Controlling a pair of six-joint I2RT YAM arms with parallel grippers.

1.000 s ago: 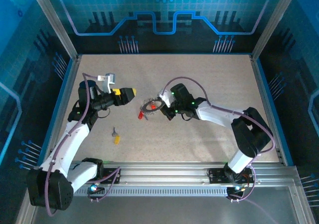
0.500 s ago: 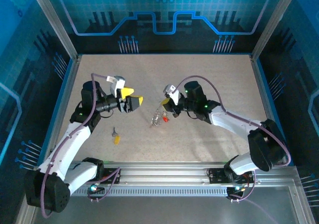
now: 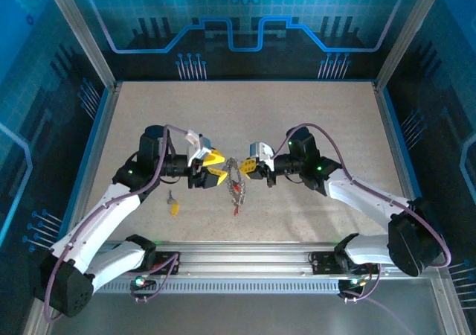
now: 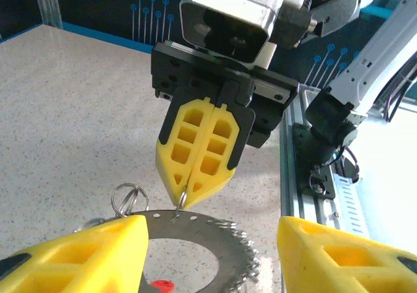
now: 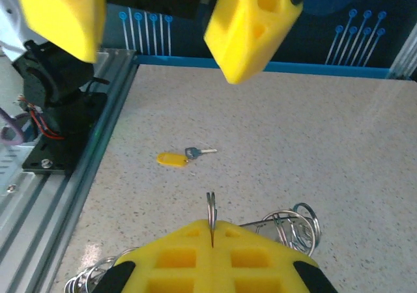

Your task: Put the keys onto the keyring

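My right gripper (image 3: pixel 246 168) is shut on a small split ring (image 5: pixel 210 209) of the keyring (image 3: pixel 233 176), which hangs off the table between the two arms. The keyring (image 4: pixel 195 225) is a flat metal loop with several small rings along its edge. A red key (image 3: pixel 236 195) dangles from it, and its head (image 4: pixel 161 284) shows at the bottom of the left wrist view. My left gripper (image 3: pixel 219 166) is open, its yellow fingers (image 4: pixel 78 254) on either side of the keyring; the right-hand finger is clear of it. A yellow key (image 3: pixel 173 205) lies on the table (image 3: pixel 312 119).
The yellow key (image 5: pixel 174 158) lies close to the aluminium rail (image 3: pixel 245 257) at the table's near edge. Both arm bases sit on that rail. The left gripper's fingers (image 5: pixel 254 26) face the right gripper (image 5: pixel 210 226). Blue walls surround the speckled tabletop.
The right gripper has lifted the keyring off the table and carried it towards the near centre. The left gripper has swung in to meet it, and its jaws have narrowed around the keyring.
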